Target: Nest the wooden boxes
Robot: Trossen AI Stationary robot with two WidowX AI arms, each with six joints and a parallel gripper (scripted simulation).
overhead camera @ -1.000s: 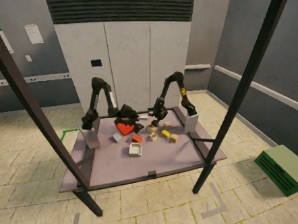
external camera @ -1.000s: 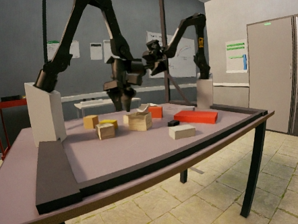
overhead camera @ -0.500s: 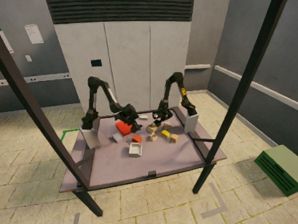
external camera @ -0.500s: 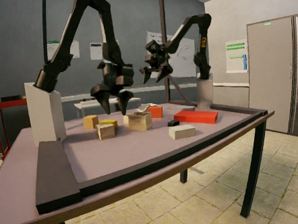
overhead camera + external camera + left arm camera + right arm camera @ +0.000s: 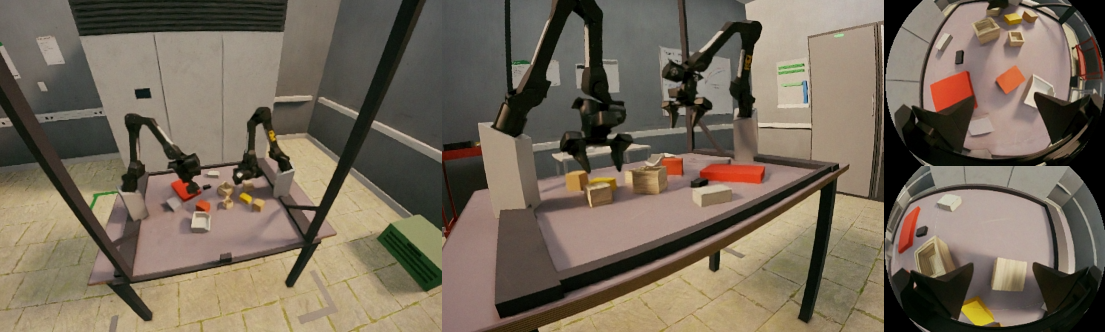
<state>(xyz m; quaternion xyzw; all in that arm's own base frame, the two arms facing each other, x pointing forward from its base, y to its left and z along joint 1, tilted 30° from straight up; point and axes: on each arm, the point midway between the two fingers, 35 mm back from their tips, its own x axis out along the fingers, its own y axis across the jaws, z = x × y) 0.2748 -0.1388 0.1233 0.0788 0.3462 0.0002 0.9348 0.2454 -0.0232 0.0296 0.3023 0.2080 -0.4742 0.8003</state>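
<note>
Left claw (image 5: 192, 187) (image 5: 685, 123) (image 5: 1004, 96): fingers apart, holding nothing, above the bench (image 5: 170, 250) (image 5: 587, 245) (image 5: 991, 67) (image 5: 995, 236).
Right claw (image 5: 242, 178) (image 5: 601, 168) (image 5: 1003, 265): fingers apart, nothing held, above your wooden block (image 5: 248, 186) (image 5: 599, 194) (image 5: 993, 12) (image 5: 1009, 274); you can't tell where any opening faces.
Bigger box (image 5: 225, 189) (image 5: 650, 180) (image 5: 986, 31) (image 5: 934, 257): open side up, on the bench.
Small box (image 5: 228, 203) (image 5: 1016, 38): open side up, near the bigger one.

Left gripper (image 5: 193, 189) (image 5: 686, 120) (image 5: 1004, 98) open, raised, fingers down. Right gripper (image 5: 242, 176) (image 5: 601, 162) (image 5: 1003, 266) open, fingers down. Both arms bent, grippers apart.
</note>
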